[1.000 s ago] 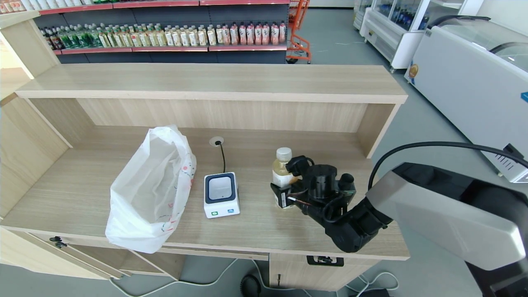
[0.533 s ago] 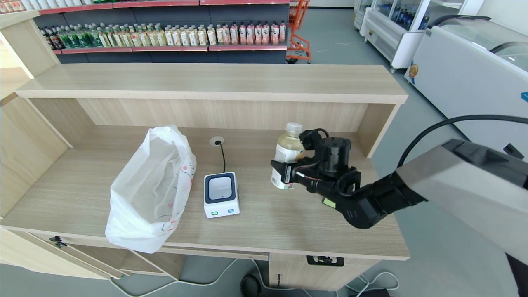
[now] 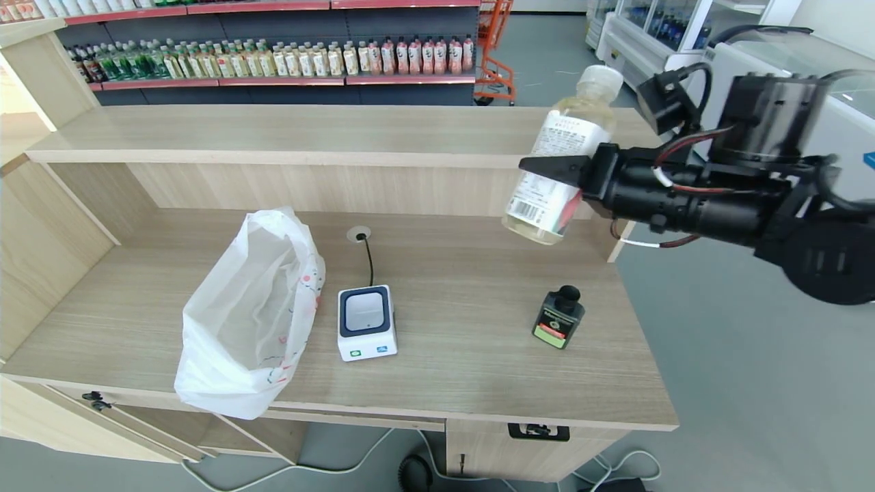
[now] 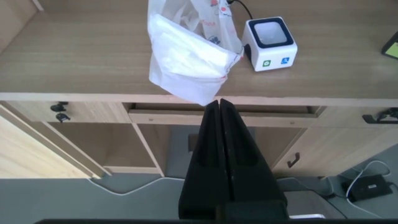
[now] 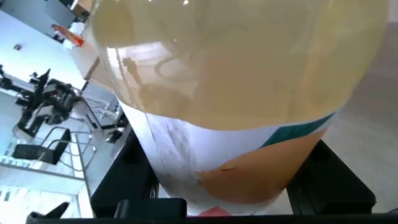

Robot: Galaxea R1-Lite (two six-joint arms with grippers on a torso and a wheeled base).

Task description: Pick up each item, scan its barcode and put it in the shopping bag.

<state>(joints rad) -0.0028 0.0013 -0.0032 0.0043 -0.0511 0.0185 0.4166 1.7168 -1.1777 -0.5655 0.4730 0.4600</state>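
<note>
As the right claw (image 3: 555, 179) rose, the bottle (image 3: 573, 133) left the counter (image 3: 444, 321), tilting.

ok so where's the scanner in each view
head view: scanner on the counter, mid-picture, right of the white bag.
left wrist view: scanner on the counter beside the white bag.
right wrist view: not in it.
shared landmark: the white bag, beside the scanner in both.

Head looks down on counter (image 3: 444, 307); left wrist shares scanner (image 4: 270, 42), bag (image 4: 186, 56).
</note>
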